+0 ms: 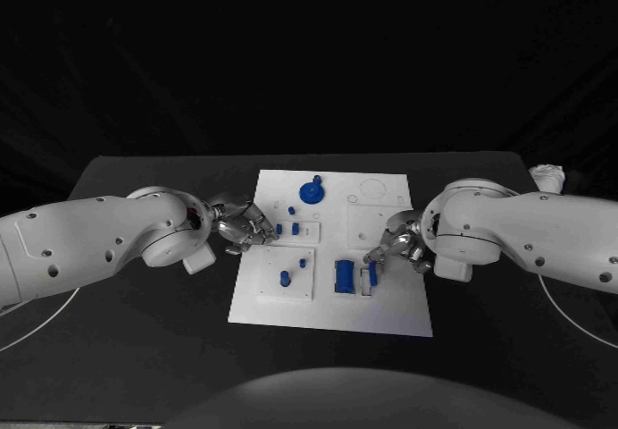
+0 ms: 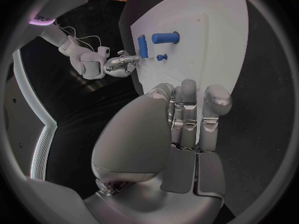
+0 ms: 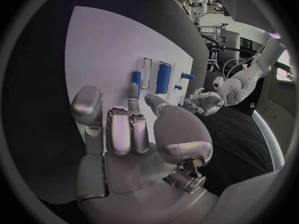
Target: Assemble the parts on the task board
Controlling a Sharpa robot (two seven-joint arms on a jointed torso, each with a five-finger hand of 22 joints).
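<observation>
right hand (image 1: 396, 243): fingers curled, holds nothing seen | target: blue plastic cylinder (image 1: 344, 275) lying on white flat task board (image 1: 387, 313), just beside and below this hand, long axis toward robot | left hand (image 1: 245, 225): farther, grip cannot tell

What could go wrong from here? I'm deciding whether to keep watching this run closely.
The right hand hovers right beside the blue cylinder and slim blue bar; a careless reach could nudge either aside. The left hand sits close to the small blue pegs and might knock them over. Either hand pushing sideways could shift the task board.
</observation>
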